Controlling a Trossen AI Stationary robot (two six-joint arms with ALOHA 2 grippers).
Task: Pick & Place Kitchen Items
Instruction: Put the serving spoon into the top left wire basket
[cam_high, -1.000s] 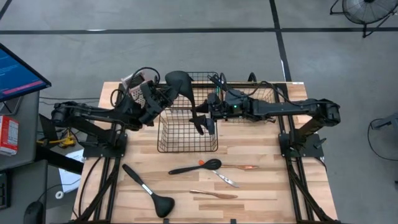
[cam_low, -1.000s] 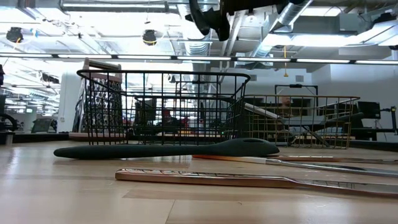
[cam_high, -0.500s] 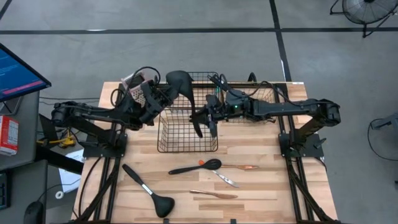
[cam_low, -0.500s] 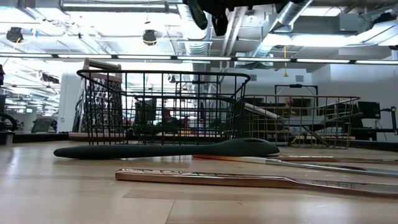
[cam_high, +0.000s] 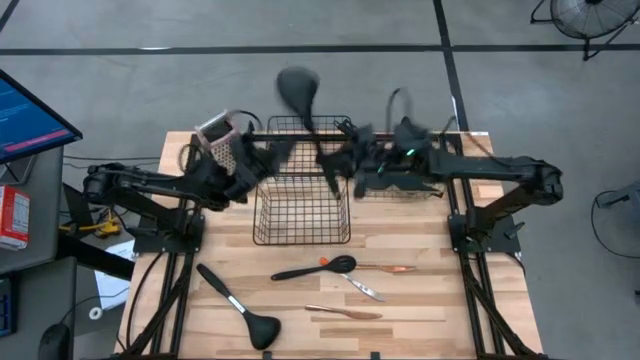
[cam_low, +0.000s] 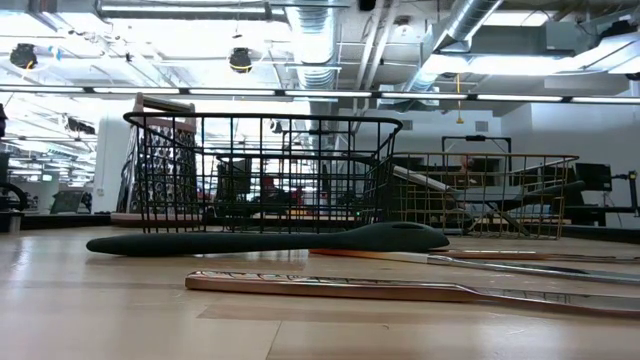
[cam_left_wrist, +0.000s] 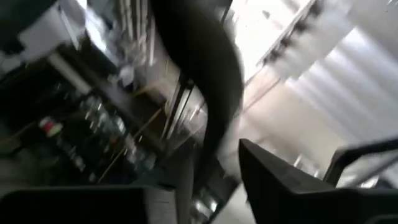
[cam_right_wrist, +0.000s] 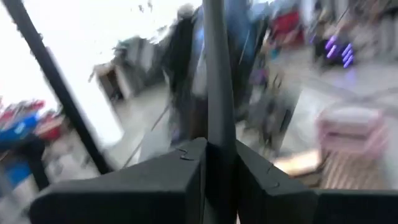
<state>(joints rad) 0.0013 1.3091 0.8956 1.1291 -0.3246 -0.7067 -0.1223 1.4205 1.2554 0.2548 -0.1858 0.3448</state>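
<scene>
A black ladle (cam_high: 305, 110) hangs in the air over the black wire basket (cam_high: 300, 200), its bowl (cam_high: 297, 88) up and toward the far edge. My right gripper (cam_high: 335, 172) is shut on its handle. My left gripper (cam_high: 283, 152) stands open just left of the handle, over the basket's far left corner; in the left wrist view the ladle (cam_left_wrist: 205, 68) rises past its spread fingers (cam_left_wrist: 280, 180). On the near table lie a black spoon (cam_high: 315, 268), another black ladle (cam_high: 240, 305) and thin copper-handled pieces (cam_high: 343, 313). Neither gripper shows in the low view. My right gripper pinches the ladle's handle (cam_right_wrist: 215, 118) between its two fingers, on the lower stretch toward the free end. The fingers reach in about level from the table's right and lie across the handle. The ladle is lifted clear above the basket, bowl end uppermost.
A pink-topped grater (cam_high: 222, 135) stands at the far left behind my left arm. A second wire basket (cam_high: 425, 160) sits under my right arm. A copper piece (cam_high: 390, 268) and a silver knife (cam_high: 362, 288) lie right of the spoon (cam_low: 270, 240).
My right gripper has shut on the ladle's handle and risen with it, out of the top of the low view. The ladle has gone up, its bowl now farther toward the far edge. My left gripper, which held the ladle near the bowl, has let go.
</scene>
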